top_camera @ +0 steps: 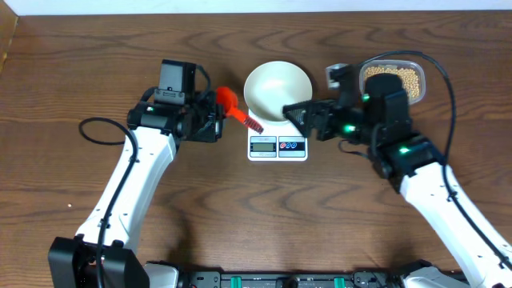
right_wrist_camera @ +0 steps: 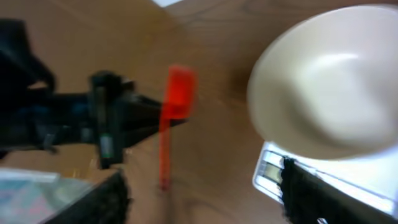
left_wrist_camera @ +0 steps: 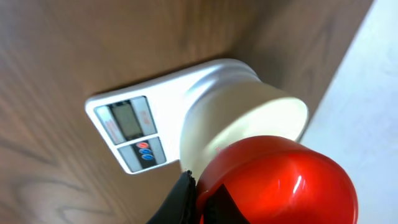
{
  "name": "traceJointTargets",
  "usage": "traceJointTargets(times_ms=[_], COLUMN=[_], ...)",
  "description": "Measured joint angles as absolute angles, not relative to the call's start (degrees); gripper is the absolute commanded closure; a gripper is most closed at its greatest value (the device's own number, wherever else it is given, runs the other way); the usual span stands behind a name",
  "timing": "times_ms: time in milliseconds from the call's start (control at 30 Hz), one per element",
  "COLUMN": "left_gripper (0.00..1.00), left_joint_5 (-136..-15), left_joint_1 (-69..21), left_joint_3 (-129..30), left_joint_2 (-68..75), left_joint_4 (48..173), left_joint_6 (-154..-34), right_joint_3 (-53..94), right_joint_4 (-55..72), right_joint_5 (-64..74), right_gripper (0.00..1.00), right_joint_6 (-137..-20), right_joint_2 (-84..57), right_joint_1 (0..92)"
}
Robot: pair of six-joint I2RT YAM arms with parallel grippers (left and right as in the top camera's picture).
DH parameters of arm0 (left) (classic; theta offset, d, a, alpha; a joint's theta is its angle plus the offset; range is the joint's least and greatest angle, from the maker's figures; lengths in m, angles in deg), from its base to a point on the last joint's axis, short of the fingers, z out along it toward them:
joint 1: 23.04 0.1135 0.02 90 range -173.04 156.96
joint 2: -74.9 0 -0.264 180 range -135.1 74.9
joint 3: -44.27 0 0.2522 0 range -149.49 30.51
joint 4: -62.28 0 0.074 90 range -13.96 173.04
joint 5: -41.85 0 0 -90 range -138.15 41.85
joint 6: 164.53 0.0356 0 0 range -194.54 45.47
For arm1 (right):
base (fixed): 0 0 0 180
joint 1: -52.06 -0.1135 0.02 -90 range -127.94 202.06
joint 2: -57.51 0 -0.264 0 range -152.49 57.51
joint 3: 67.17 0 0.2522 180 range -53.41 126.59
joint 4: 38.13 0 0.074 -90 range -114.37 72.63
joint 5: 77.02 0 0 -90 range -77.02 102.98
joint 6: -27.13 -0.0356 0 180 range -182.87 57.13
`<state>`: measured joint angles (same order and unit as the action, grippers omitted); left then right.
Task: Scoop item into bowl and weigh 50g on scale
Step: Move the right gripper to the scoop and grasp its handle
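Although the scale [top_camera: 278,149] has a grey display [top_camera: 263,145] and three round buttons [top_camera: 290,145] on its front edge, one red and two blue, any digits or print there are too small to read, and no brand shows anywhere. Nearest the arms' bases is bare wooden table [top_camera: 240,208], with a black cable [top_camera: 92,132] looping beside the left arm.

Farther in, the left gripper [top_camera: 219,112] is closed on a red scoop [top_camera: 227,99], gripping it close to its cup, just left of the scale; the handle slants toward the scale's left corner. No beans show in the scoop. The right gripper [top_camera: 299,116] stands with its jaws wide apart and nothing in them, its fingers [right_wrist_camera: 323,193] just beside the right lower rim of the bowl [top_camera: 276,84]; whether they touch the rim cannot be told.

The white bowl sits on the scale's platform and looks empty. At the far right, behind the right arm, a clear plastic tub [top_camera: 419,69] holds the pale tan beans [top_camera: 398,77], and the arm partly covers its near side.
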<state>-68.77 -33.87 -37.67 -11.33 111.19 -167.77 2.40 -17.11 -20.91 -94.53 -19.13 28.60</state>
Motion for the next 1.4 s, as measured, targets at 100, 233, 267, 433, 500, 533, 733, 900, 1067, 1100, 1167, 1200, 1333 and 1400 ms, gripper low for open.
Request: traceJointTargets(times_ms=[100,233,267,433,500,533,733,900,1067,1100,1167,1200,1333,1400], left_gripper=[0.93,0.93,0.93,0.93,0.93,0.93,0.93,0.93,0.93,0.93,0.93,0.93,0.93,0.93], left_joint_5=[-68.8,-68.8,-68.8,-68.9,-69.5,-69.9,-72.9,-73.8,-74.0,-74.0,-74.0,-74.0,-74.2,-74.2], left_joint_1=[-34.7,-35.3,-35.3,-35.3,-35.3,-35.3,-35.3,-35.3,-35.3,-35.3,-35.3,-35.3,-35.3,-35.3], left_joint_3=[-37.7,-37.7,-37.7,-37.7,-37.7,-37.7,-37.7,-37.7,-37.7,-37.7,-37.7,-37.7,-37.7,-37.7], left_joint_2=[-11.3,-11.3,-11.3,-11.3,-11.3,-11.3,-11.3,-11.3,-11.3,-11.3,-11.3,-11.3,-11.3,-11.3], left_joint_4=[110.5,110.5,110.5,110.5,110.5,110.5,112.1,113.3,114.7,114.8,114.9,115.0,115.0,115.0], left_joint_6=[-169.3,-171.2,-171.7,-174.0,-174.6,-174.8,-175.2,-175.2,-175.2,-175.2,-175.2,-175.2,-175.2,-175.2], right_joint_3=[2.4,2.4,2.4,2.4,2.4,2.4,2.5,2.5,2.5,2.5,2.5,2.5,2.5,2.5], right_joint_4=[-19.1,-19.6,-19.6,-19.8,-20.1,-20.3,-21.5,-22.4,-23.6,-23.7,-23.8,-23.8,-23.8,-23.5], right_joint_5=[-19.8,-16.2,-15.4,-11.0,-9.7,-9.1,-7.6,-7.1,-7.0,-6.8,-6.8,-6.8,-6.7,-6.7], right_gripper=[0.36,0.38,0.39,0.43,0.48,0.49,0.59,0.65,0.71,0.72,0.73,0.75,0.78,0.79], right_joint_6=[-97.0,-99.8,-100.2,-101.8,-102.3,-102.6,-103.0,-103.1,-103.1,-103.1,-103.1,-103.1,-103.3,-103.9], right_joint_2=[-20.0,-20.7,-20.7,-20.7,-20.8,-20.9,-22.8,-23.5,-23.7,-23.7,-23.7,-23.7,-23.7,-23.7], right_joint_1=[25.0,21.5,20.9,17.8,17.0,16.7,16.1,15.9,15.4,15.2,14.6,14.3,13.9,13.9])
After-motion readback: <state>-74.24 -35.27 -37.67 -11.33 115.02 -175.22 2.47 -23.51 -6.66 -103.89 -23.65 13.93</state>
